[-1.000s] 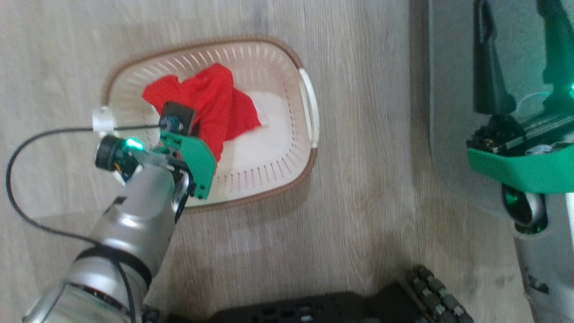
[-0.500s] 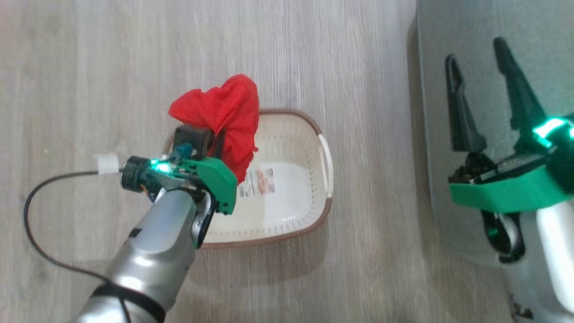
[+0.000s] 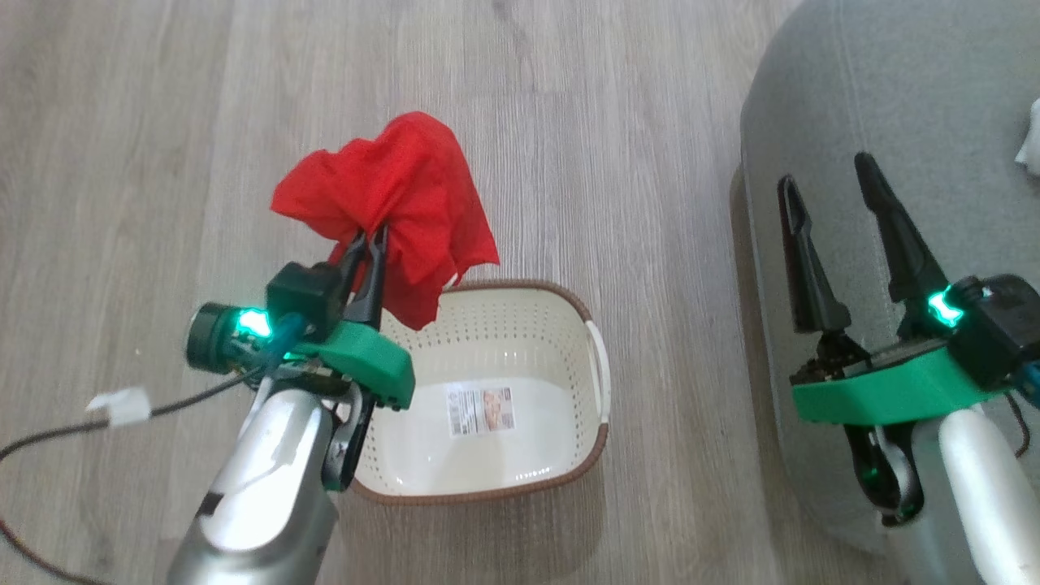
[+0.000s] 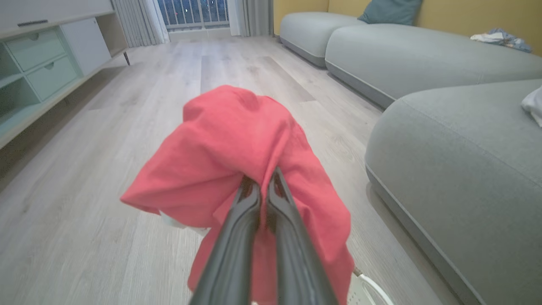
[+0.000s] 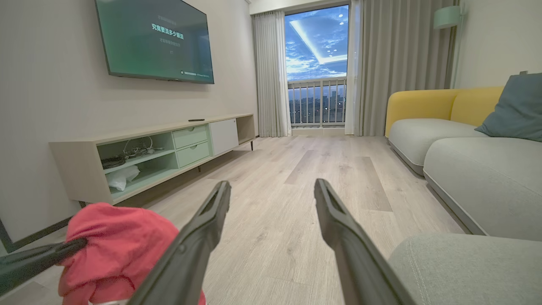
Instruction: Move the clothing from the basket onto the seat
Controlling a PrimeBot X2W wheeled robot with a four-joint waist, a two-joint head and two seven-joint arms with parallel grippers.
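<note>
The basket (image 3: pixel 597 390) lies empty, the left claw (image 3: pixel 367 244) pinched tight on the red garment (image 3: pixel 390 195) above its 11 o'clock rim (right claw (image 3: pixel 823 171) wide, holding nothing), so only the carry to the seat (image 3: pixel 894 89) at 3 o'clock seems left.

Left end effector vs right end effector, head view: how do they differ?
The left end effector is shut on the red garment; the right end effector is open and empty. The left end effector is near the basket; the right end effector is over the seat. Both have long dark fingers.
</note>
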